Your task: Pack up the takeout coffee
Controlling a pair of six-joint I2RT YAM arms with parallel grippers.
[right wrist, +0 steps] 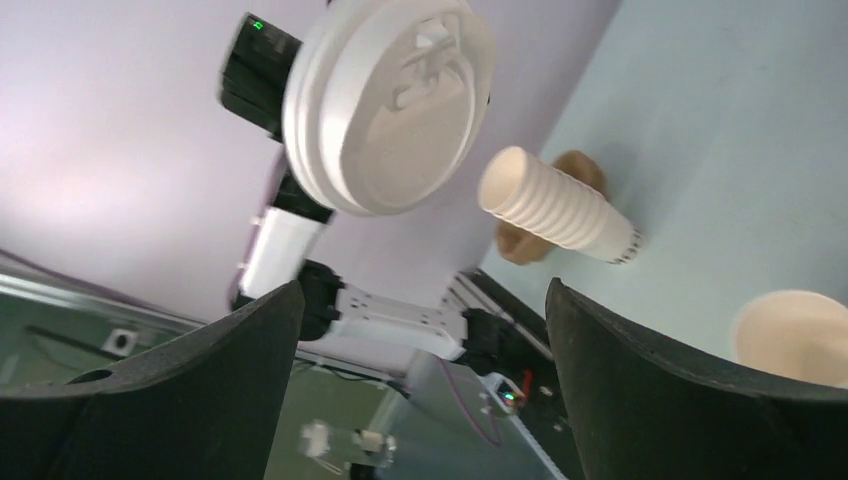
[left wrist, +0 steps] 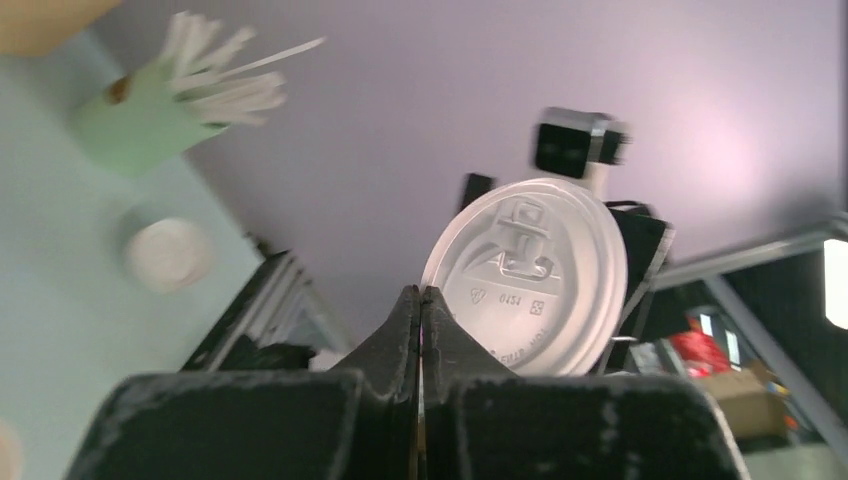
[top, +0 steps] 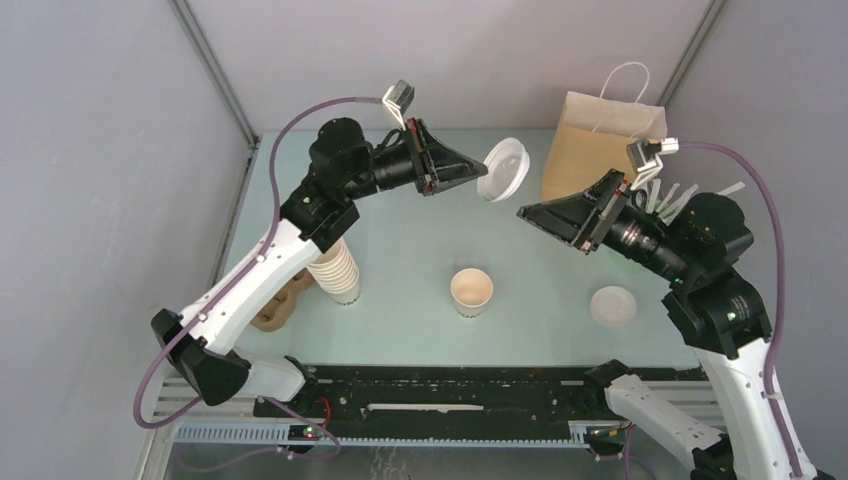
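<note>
The takeout coffee cup [top: 471, 292], cream-white with a tan inside, stands upright and uncovered at the middle of the table; it also shows at the right edge of the right wrist view as the cup [right wrist: 790, 335]. My left gripper [top: 483, 166] [left wrist: 421, 290] is shut on the rim of a white plastic lid [top: 503, 168] [left wrist: 530, 275], held in the air above the far side of the table. My right gripper [top: 522, 212] [right wrist: 420, 290] stands open just right of and below that lid [right wrist: 385, 105], with nothing between its fingers.
A tall stack of nested cups [top: 338, 270] [right wrist: 555, 210] and a brown cardboard carrier [top: 280, 305] stand at the left. A loose white lid [top: 613, 306] [left wrist: 168, 253] lies at the right. A brown paper bag [top: 595, 140] and a green holder of sticks [left wrist: 130, 125] stand at the back right.
</note>
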